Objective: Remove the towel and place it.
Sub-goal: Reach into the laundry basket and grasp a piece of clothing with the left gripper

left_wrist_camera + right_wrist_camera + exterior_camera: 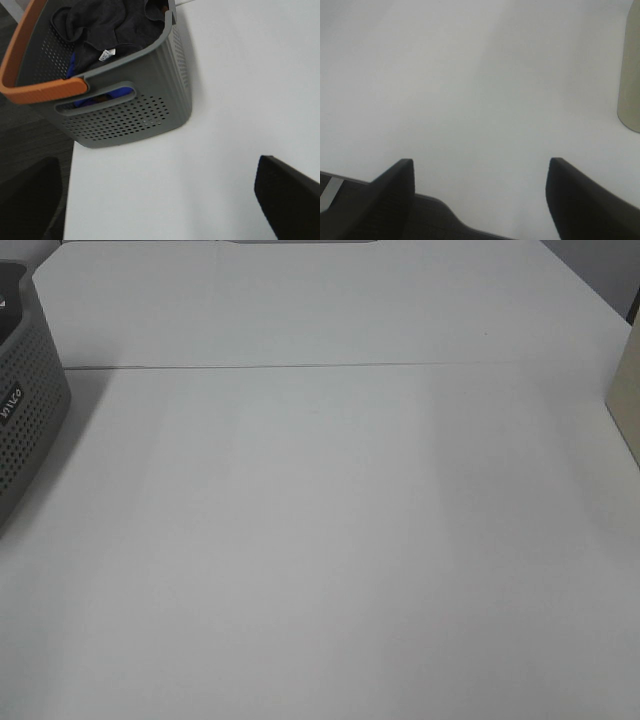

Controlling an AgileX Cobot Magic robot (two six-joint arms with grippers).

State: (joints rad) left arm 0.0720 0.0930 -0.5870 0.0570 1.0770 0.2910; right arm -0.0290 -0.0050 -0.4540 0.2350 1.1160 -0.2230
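White table (pixel 320 540), towel (pixel 115 22) in basket (pixel 145 107), left pincer (pixel 155 172) apart

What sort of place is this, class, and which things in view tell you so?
Probably an indoor workroom or lab set up for laundry handling: a plain white table, a grey perforated basket at its edge, and a dark towel bundled inside.

Table (pixel 330 540) middle lying open; obstacles at both edges.
A grey basket (pixel 28 410), a dark towel (pixel 120 25) lying in it, is standing at the left edge; a beige object (pixel 628 405) is occupying the right edge.
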